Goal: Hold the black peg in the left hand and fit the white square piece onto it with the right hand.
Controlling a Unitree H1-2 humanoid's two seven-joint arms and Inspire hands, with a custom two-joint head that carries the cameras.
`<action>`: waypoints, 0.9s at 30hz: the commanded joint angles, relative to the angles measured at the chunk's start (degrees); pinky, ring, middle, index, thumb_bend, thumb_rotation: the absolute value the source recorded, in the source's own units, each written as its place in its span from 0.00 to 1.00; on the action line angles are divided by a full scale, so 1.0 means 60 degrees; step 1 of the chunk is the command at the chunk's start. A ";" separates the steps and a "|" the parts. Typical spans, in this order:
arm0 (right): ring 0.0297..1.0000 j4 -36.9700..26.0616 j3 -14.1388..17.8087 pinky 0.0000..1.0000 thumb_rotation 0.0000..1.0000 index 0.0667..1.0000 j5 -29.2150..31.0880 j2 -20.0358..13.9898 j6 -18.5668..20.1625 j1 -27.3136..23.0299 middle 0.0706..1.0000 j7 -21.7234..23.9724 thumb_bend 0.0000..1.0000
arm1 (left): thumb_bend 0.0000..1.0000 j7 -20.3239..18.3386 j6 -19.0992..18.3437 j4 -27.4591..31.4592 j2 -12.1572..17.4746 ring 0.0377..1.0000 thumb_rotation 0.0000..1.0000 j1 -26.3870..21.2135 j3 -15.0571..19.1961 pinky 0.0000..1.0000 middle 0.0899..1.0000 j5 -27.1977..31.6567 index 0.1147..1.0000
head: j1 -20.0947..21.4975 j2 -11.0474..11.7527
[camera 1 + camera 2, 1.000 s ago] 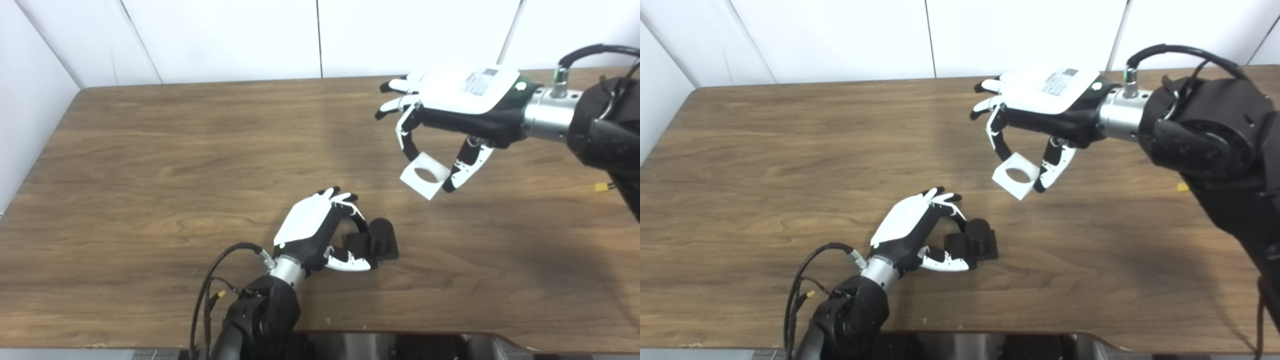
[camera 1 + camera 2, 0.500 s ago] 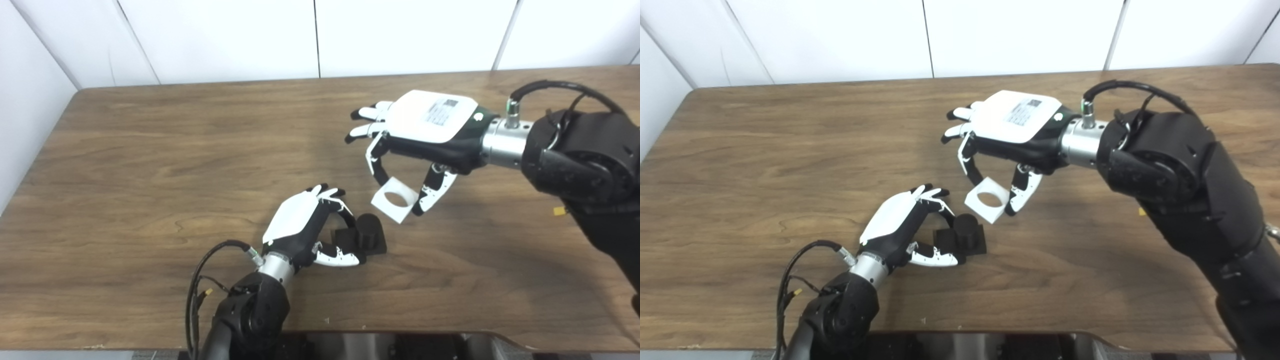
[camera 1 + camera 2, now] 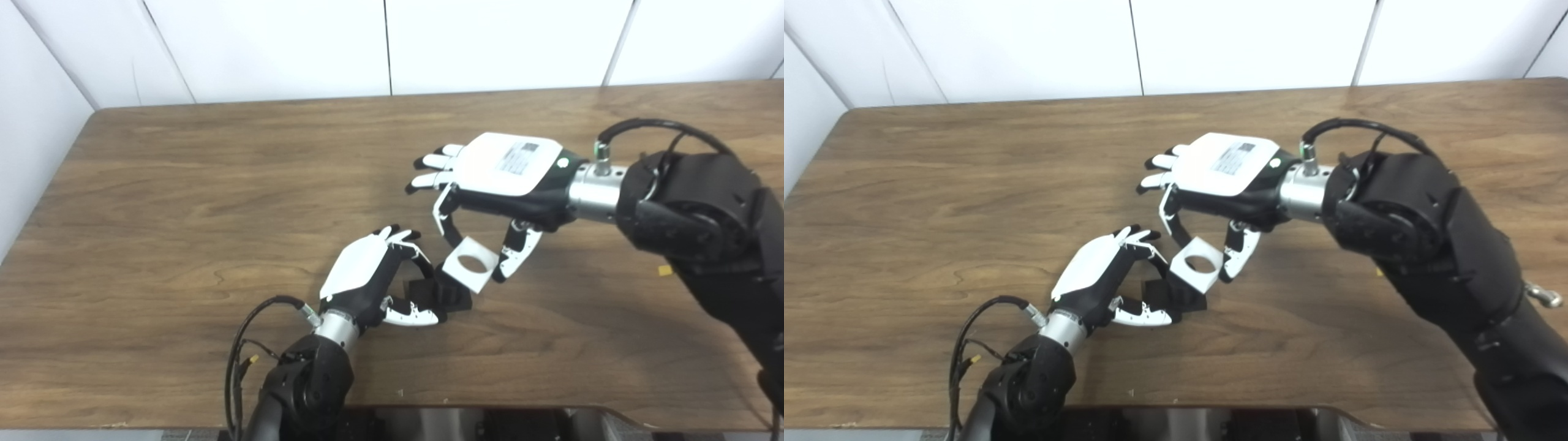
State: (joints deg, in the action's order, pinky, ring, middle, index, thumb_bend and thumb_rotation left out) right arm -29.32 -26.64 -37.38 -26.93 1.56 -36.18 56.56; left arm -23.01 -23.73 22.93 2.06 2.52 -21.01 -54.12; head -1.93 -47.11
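The holding half of the job looks done: the left hand [image 3: 367, 278] is curled around the black peg [image 3: 446, 293], fingers over its far side and thumb along its near side, with the peg's flat base resting on the table [image 3: 184, 202] just beyond the fingertips. The fetching half looks done too, since the right hand [image 3: 499, 184] has the white square piece [image 3: 468, 264] pinched between a fingertip on its far edge and the thumb on its near edge, the other fingers stretched out straight and touching nothing. The piece hangs under that palm, tilted, with its round hole facing up and toward the cameras. It sits directly above and slightly to the right-hand side of the peg, overlapping it in both views (whether the two are already touching cannot be told, because the piece hides the peg's top). What remains, as far as can be judged, is the fit itself: the hole has to be centred over the peg, the piece levelled, and then pressed down until it seats, after which the right hand can let go.
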 commanded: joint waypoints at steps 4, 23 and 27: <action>1.00 0.0097 0.0049 1.00 0.14 0.45 -0.0215 0.0070 -0.0096 -0.0115 0.93 -0.0152 0.53 | 0.52 -0.0099 -0.0389 -0.0299 0.0198 1.00 0.08 0.0087 0.0048 1.00 0.91 -0.0408 0.43 | -0.0005 0.0007; 1.00 0.0502 0.0071 1.00 0.14 0.45 -0.0279 0.0243 -0.0349 -0.0178 0.94 -0.0363 0.53 | 0.52 0.0028 -0.0392 -0.0346 0.0046 1.00 0.07 0.0098 0.0032 1.00 0.91 -0.0351 0.43 | -0.0009 0.0111; 1.00 0.0619 0.0036 1.00 0.14 0.45 -0.0339 0.0319 -0.0457 -0.0186 0.93 -0.0467 0.53 | 0.52 0.0017 -0.0392 -0.0349 0.0060 1.00 0.07 0.0092 0.0034 1.00 0.91 -0.0324 0.43 | -0.0006 0.0120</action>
State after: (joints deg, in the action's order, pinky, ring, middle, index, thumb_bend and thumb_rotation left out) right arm -25.33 -27.09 -39.45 -25.46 0.25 -34.70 55.63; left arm -22.45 -23.81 22.71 1.57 2.59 -21.11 -54.33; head -1.93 -46.32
